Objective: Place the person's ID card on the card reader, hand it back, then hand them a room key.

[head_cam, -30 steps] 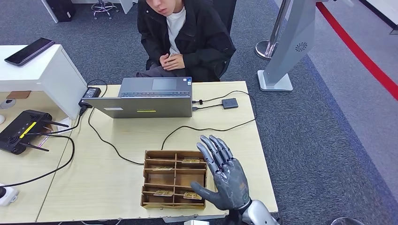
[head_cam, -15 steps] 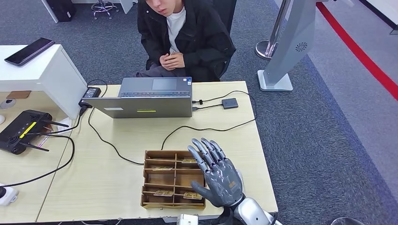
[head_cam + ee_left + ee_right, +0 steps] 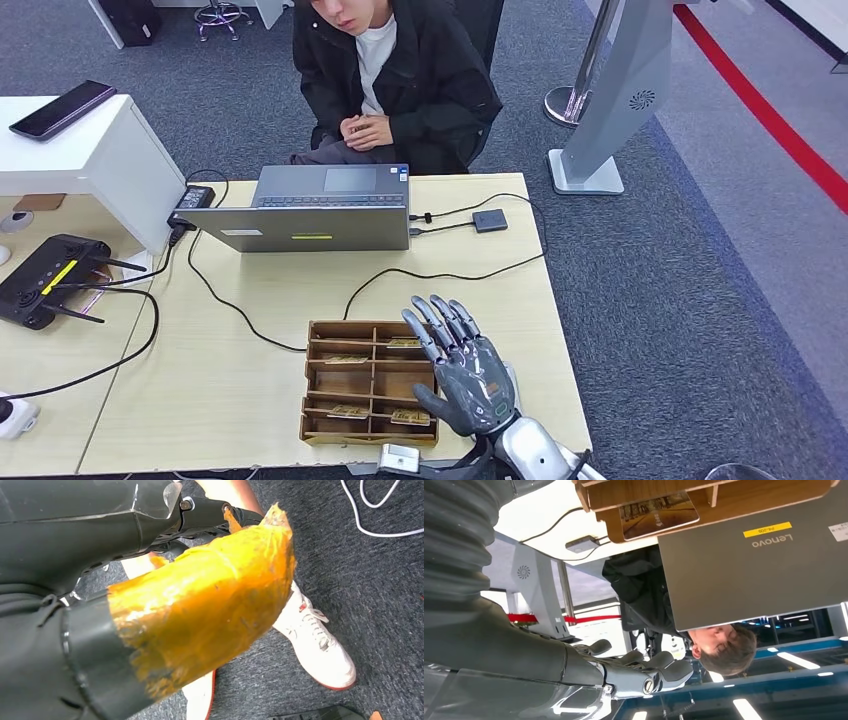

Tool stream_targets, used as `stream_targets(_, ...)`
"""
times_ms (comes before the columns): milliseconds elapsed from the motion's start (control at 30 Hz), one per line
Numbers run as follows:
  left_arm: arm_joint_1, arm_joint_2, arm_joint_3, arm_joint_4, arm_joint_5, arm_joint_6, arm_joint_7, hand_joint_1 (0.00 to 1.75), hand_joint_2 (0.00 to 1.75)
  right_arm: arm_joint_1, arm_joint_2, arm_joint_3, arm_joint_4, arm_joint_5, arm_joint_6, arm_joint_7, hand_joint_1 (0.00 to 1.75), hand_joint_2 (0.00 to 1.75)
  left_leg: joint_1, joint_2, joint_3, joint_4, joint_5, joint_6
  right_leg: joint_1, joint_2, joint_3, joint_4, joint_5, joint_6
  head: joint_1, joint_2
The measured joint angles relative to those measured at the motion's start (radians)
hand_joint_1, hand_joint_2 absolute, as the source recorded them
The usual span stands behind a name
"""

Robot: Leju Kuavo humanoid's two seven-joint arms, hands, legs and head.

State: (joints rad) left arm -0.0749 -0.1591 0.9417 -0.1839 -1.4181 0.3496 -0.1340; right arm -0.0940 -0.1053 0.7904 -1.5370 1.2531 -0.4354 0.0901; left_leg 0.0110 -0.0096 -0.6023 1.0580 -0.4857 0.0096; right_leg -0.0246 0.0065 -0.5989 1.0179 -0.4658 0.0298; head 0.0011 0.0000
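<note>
Over the wooden card tray [image 3: 372, 383] I'm easing the right hand [image 3: 468, 372] lower and nearer, fingers [image 3: 437, 324] apart and empty, lining up for a room key.

The table [image 3: 250, 370] is pale wood; the card tray [image 3: 322, 383] brown, its cards [image 3: 348, 411] yellowish; the laptop [image 3: 310, 225] grey with a yellow label; the right hand [image 3: 468, 375] dark grey; the person's jacket [image 3: 430, 70] black; the carpet [image 3: 680, 300] blue-grey; the barrier belt above it red.
</note>
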Motion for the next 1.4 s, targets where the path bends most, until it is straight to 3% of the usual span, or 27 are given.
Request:
stream_targets(833,-0.005,-0.001,-0.010,0.000,-0.016,-0.012,0.008,0.00,0.00,-0.050,0.009,0.010,0.029,-0.021,0.044,0.004,0.14,1.75,0.000,0.000,0.000,0.000,0.000,0.000,0.000,0.000,0.000,0.000,0.000,0.000,0.000,0.000)
stream_targets(1400,-0.015,-0.002,-0.019,0.000,-0.021,-0.014,0.010,0.00,0.00,-0.084,0.037,0.034,0.090,-0.037,0.073,0.004,0.34,1.75,0.000,0.000,0.000,0.000,0.000,0.000,0.000,0.000,0.000,0.000,0.000,0.000,0.000,0.000)
